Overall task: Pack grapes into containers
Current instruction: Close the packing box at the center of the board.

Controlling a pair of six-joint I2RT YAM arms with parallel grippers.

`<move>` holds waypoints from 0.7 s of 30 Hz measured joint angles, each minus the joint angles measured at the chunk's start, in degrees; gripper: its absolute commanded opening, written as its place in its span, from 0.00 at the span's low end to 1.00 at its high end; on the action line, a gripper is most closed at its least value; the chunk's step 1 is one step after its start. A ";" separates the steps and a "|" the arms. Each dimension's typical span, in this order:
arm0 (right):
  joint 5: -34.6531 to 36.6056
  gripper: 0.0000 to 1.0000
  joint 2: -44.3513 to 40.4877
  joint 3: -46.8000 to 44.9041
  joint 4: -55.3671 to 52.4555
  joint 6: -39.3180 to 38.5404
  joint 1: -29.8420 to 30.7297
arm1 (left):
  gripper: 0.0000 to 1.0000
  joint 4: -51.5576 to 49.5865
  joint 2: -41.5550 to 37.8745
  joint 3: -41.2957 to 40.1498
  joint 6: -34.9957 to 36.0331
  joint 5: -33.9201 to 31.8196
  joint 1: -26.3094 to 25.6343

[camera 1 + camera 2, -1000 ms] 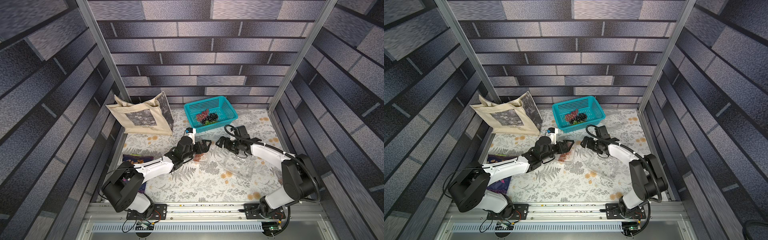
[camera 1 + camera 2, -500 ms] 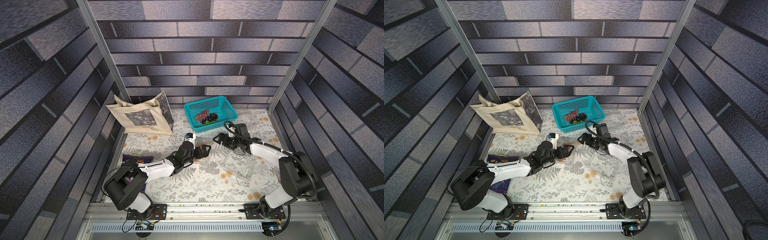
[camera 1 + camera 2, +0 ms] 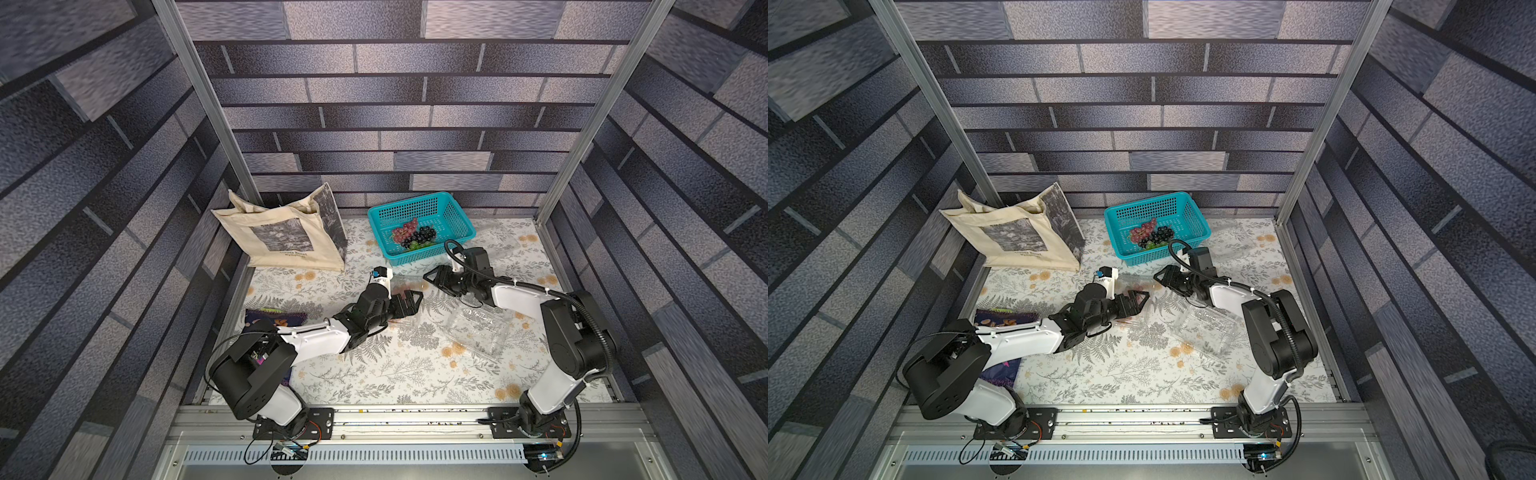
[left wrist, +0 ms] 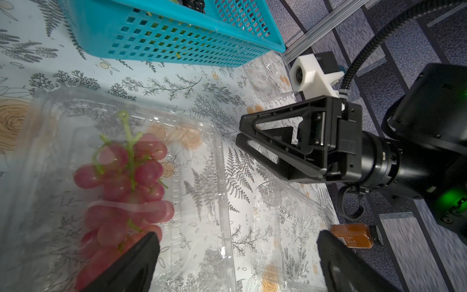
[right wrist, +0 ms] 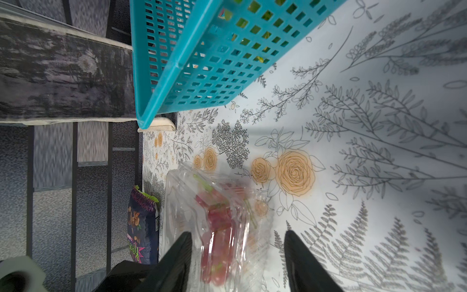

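1. In both top views the left arm [image 3: 316, 337] lay stretched low and nearly level from its base at lower left toward the frame's centre. The left gripper [image 3: 409, 301] pointed right, jaws spread wide and gripping nothing.
2. The right arm [image 3: 519, 297] stood up from its base at lower right, elbow bent, forearm running left. The right gripper [image 3: 428, 277] pointed left, low over the flower-printed table [image 3: 374, 374], jaws part-way apart and holding nothing visible.
3. Between the two grippers lay a clear plastic clamshell container [image 4: 214, 156] holding a bunch of red-pink grapes [image 4: 126, 177]. Whether the right fingertips touched its edge could not be told.
4. A second, empty clear clamshell box [image 3: 478, 330] sat right of centre, just below the right forearm.
5. Mixed red, dark and green grapes [image 3: 415, 237] lay in a teal perforated plastic basket [image 3: 453, 216] at upper centre, right of a beige cloth tote bag [image 3: 282, 237].
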 measured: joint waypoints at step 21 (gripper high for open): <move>-1.73 0.42 6.64 -4.70 17.11 8.57 0.04 | 1.00 2.16 0.52 -1.03 0.00 -0.04 -0.33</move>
